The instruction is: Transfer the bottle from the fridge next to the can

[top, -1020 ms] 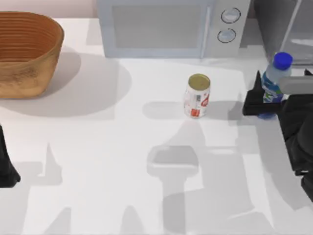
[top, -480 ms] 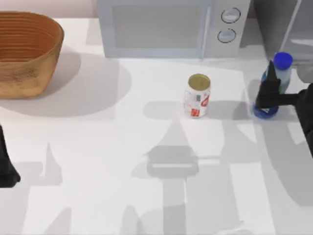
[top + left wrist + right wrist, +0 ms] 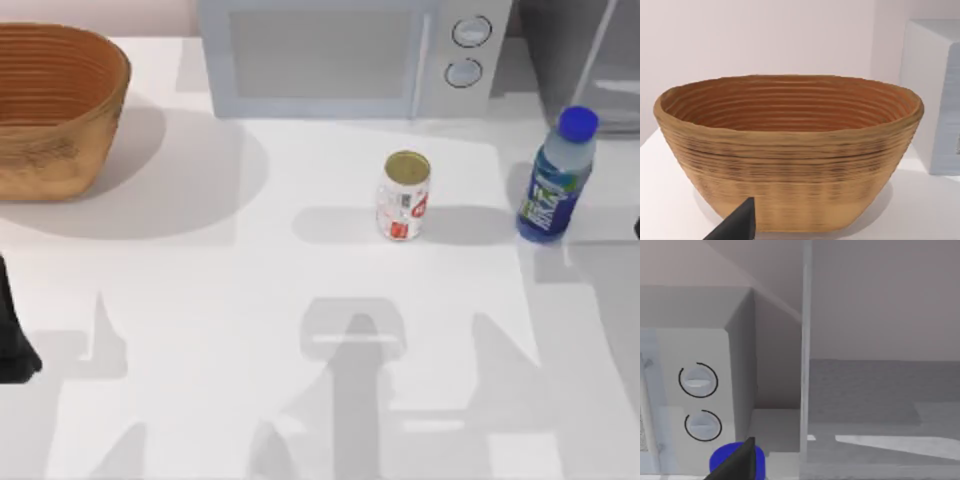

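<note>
The bottle (image 3: 555, 180), clear with blue liquid and a blue cap, stands upright on the table at the right, just in front of the fridge (image 3: 585, 50). The can (image 3: 405, 195), white and red with a gold top, stands upright at the table's middle, well to the bottle's left. My right arm (image 3: 637, 228) is a dark sliver at the right edge, clear of the bottle. In the right wrist view one dark fingertip (image 3: 742, 462) overlaps the bottle's blue cap (image 3: 722, 460), and nothing is held. My left arm (image 3: 12, 335) is parked at the left edge.
A light grey microwave (image 3: 340, 55) with two knobs stands at the back, left of the fridge. A woven basket (image 3: 55, 105) sits at the back left and faces the left wrist camera (image 3: 790, 150). The fridge door's edge (image 3: 806, 355) stands upright beside the microwave.
My right gripper has let go of the bottle and drawn back to the right, out past the table's edge. The bottle stays standing where it was set down. The left arm has not moved.
</note>
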Action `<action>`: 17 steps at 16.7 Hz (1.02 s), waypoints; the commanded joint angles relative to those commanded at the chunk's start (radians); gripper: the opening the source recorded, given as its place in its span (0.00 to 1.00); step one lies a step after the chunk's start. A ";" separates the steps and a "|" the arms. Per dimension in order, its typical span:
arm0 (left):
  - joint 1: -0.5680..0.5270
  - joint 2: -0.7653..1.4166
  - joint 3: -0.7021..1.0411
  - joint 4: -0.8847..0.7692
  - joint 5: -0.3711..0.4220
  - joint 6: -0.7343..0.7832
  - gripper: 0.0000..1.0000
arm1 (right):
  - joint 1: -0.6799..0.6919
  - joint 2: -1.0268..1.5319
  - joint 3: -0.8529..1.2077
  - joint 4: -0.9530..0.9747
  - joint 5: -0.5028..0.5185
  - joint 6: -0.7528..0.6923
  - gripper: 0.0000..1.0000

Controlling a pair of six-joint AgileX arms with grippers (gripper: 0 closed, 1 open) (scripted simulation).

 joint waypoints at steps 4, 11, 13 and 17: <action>0.000 0.000 0.000 0.000 0.000 0.000 1.00 | -0.073 -0.456 -0.090 -0.324 -0.071 0.000 1.00; 0.000 0.000 0.000 0.000 0.000 0.000 1.00 | -0.163 -0.955 -0.209 -0.735 -0.170 0.000 1.00; 0.000 0.000 0.000 0.000 0.000 0.000 1.00 | -0.174 -1.009 -0.224 -0.779 -0.184 0.000 1.00; 0.000 0.000 0.000 0.000 0.000 0.000 1.00 | -0.176 -1.020 -0.228 -0.788 -0.186 0.000 1.00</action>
